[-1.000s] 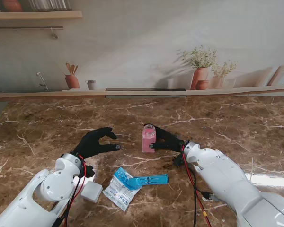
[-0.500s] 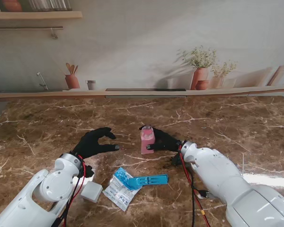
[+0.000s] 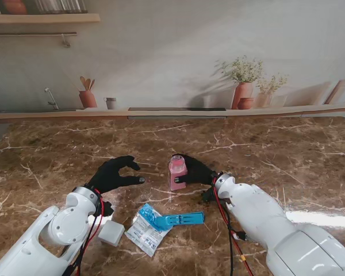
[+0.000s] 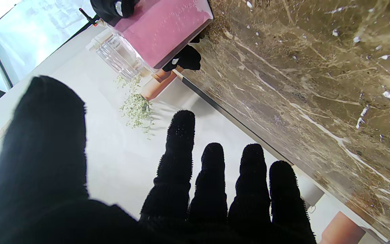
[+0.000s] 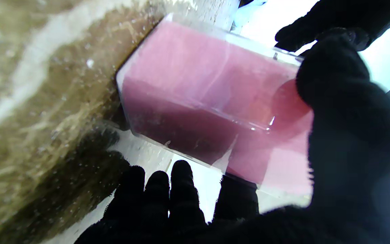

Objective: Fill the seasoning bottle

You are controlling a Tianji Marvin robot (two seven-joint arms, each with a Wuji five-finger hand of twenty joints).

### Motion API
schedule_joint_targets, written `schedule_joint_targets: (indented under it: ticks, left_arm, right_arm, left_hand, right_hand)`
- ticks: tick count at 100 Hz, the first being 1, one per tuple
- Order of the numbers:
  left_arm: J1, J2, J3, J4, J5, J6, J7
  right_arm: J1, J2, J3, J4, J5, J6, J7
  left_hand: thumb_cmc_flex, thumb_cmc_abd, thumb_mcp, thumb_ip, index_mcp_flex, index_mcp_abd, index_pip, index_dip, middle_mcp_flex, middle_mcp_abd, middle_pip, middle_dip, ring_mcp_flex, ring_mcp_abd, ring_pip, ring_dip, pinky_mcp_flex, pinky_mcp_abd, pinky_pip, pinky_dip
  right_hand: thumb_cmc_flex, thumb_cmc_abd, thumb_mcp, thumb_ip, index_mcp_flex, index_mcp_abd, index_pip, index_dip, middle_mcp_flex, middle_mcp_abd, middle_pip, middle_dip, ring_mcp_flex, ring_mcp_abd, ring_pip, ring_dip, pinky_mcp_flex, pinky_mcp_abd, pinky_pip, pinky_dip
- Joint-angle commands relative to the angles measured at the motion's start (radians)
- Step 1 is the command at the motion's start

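Nearest to me on the brown marble table point(image 3: 57, 144), a small white cube point(image 3: 111, 233) is sitting just beside the left forearm. To its right a torn white-and-blue seasoning refill packet point(image 3: 149, 227) is lying flat, with a blue strip point(image 3: 183, 219) stretching out from it toward the right arm.

Farther from me, the left hand point(image 3: 116, 174) in its black glove is hovering over the marble with thumb and fingers point(image 4: 178, 152) spread and curved, gripping nothing. Its wrist view is showing the fingers apart with the bottle beyond them.

To its right, near the table's middle, the seasoning bottle point(image 3: 177, 172) is standing upright on the marble, a clear square-sided container holding pink powder up to near its neck. The right hand point(image 3: 196, 171) is wrapping around it from the right side; in the right wrist view the thumb point(image 5: 337, 101) is pressing against one clear wall of the bottle point(image 5: 208, 98) while the other fingertips point(image 5: 181, 183) are curling around the opposite side.

Farthest away, a ledge along the wall is carrying terracotta plant pots point(image 3: 243, 93) and a pot of wooden utensils point(image 3: 87, 96).
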Motion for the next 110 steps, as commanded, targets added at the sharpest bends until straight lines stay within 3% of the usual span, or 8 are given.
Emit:
schedule_joint_targets:
  ticks: [1, 15, 21, 26, 52, 75, 92, 110]
  left_arm:
    - [0.004, 0.002, 0.002, 0.001, 0.004, 0.003, 0.0]
    - [0.001, 0.002, 0.003, 0.004, 0.004, 0.001, 0.0]
    - [0.0, 0.001, 0.004, 0.005, 0.005, -0.001, 0.002]
    - [-0.001, 0.002, 0.004, 0.006, 0.005, -0.002, 0.001]
    - [-0.002, 0.001, 0.005, 0.009, 0.008, -0.003, 0.004]
    - [-0.003, 0.002, 0.007, 0.009, 0.01, 0.0, 0.002]
    - [-0.006, 0.003, 0.007, 0.011, 0.013, -0.002, -0.001]
    - [-0.007, 0.004, 0.007, 0.012, 0.018, -0.002, -0.003]
  right_arm:
    - [-0.026, -0.002, -0.006, -0.008, 0.001, 0.012, 0.011]
    - [-0.041, 0.027, -0.031, -0.063, -0.002, 0.026, -0.056]
    - [-0.051, 0.044, -0.038, -0.095, -0.003, 0.039, -0.08]
    - [-0.058, 0.057, -0.04, -0.118, -0.007, 0.048, -0.101]
    - [-0.086, 0.112, -0.031, -0.218, -0.033, 0.09, -0.151]
    - [-0.084, 0.111, -0.021, -0.206, -0.042, 0.086, -0.159]
    - [-0.069, 0.084, -0.004, -0.141, -0.003, 0.06, -0.092]
    - [-0.058, 0.073, 0.013, -0.114, 0.048, 0.064, 0.015]
  left_hand:
    - [0.025, 0.02, 0.004, 0.029, 0.018, -0.003, -0.44, 0.007, -0.017, -0.011, -0.006, -0.009, -0.042, -0.048, -0.023, -0.009, -0.01, -0.043, -0.026, 0.01]
    - [0.022, 0.019, 0.008, 0.028, 0.019, -0.005, -0.44, 0.007, -0.017, -0.012, -0.006, -0.009, -0.041, -0.049, -0.022, -0.008, -0.011, -0.045, -0.029, 0.009]
    - [0.022, 0.02, 0.011, 0.028, 0.019, -0.004, -0.44, 0.007, -0.016, -0.01, -0.005, -0.009, -0.041, -0.049, -0.022, -0.008, -0.01, -0.045, -0.03, 0.008]
    - [0.021, 0.019, 0.013, 0.028, 0.02, -0.003, -0.44, 0.007, -0.015, -0.01, -0.005, -0.009, -0.04, -0.048, -0.021, -0.008, -0.01, -0.045, -0.03, 0.008]
    - [0.021, 0.019, 0.022, 0.026, 0.02, -0.003, -0.44, 0.006, -0.015, -0.01, -0.006, -0.009, -0.041, -0.048, -0.022, -0.008, -0.01, -0.046, -0.032, 0.007]
    - [0.022, 0.019, 0.031, 0.025, 0.022, -0.002, -0.441, 0.006, -0.015, -0.013, -0.006, -0.009, -0.041, -0.052, -0.023, -0.009, -0.01, -0.048, -0.036, 0.005]
    - [0.023, 0.017, 0.036, 0.024, 0.024, -0.004, -0.439, 0.007, -0.014, -0.015, -0.005, -0.009, -0.04, -0.054, -0.023, -0.009, -0.009, -0.049, -0.039, 0.003]
    - [0.022, 0.014, 0.043, 0.023, 0.025, -0.006, -0.436, 0.008, -0.014, -0.014, -0.004, -0.009, -0.039, -0.054, -0.023, -0.009, -0.009, -0.051, -0.042, 0.002]
  right_hand:
    - [0.063, 0.017, 0.029, -0.02, 0.08, -0.1, 0.147, 0.077, 0.014, -0.031, 0.026, 0.01, -0.01, 0.058, 0.012, 0.009, 0.039, 0.175, 0.026, 0.014]
    - [0.077, 0.004, 0.065, -0.02, 0.095, -0.112, 0.198, 0.098, 0.037, -0.04, 0.055, -0.002, -0.001, 0.051, 0.053, 0.01, 0.048, 0.179, 0.035, 0.022]
    - [-0.094, -0.265, 0.57, -0.078, 0.092, -0.11, 0.216, 0.096, 0.04, -0.04, 0.063, -0.017, -0.003, 0.049, 0.075, -0.001, 0.05, 0.18, 0.035, 0.025]
    - [-0.136, -0.325, 0.69, -0.103, 0.095, -0.107, 0.223, 0.099, 0.048, -0.044, 0.065, -0.019, 0.0, 0.049, 0.086, 0.002, 0.054, 0.182, 0.037, 0.026]
    - [-0.142, -0.314, 0.698, -0.108, 0.098, -0.086, 0.234, 0.106, 0.092, -0.061, 0.064, -0.024, 0.047, 0.038, 0.112, 0.007, 0.068, 0.193, 0.042, 0.026]
    - [-0.162, -0.351, 0.716, -0.111, 0.066, -0.007, 0.168, 0.075, 0.31, -0.097, 0.034, -0.04, 0.184, 0.038, 0.115, -0.002, 0.092, 0.218, 0.052, 0.017]
    - [-0.192, -0.387, 0.73, -0.118, -0.041, 0.23, -0.245, -0.281, 0.315, -0.086, -0.007, -0.027, 0.192, 0.057, 0.092, 0.009, 0.078, 0.229, 0.052, 0.009]
    - [-0.255, -0.395, 0.732, -0.131, -0.187, 0.313, -0.352, -0.366, 0.077, -0.028, -0.059, -0.043, 0.023, 0.063, 0.056, 0.005, 0.017, 0.198, 0.027, 0.012]
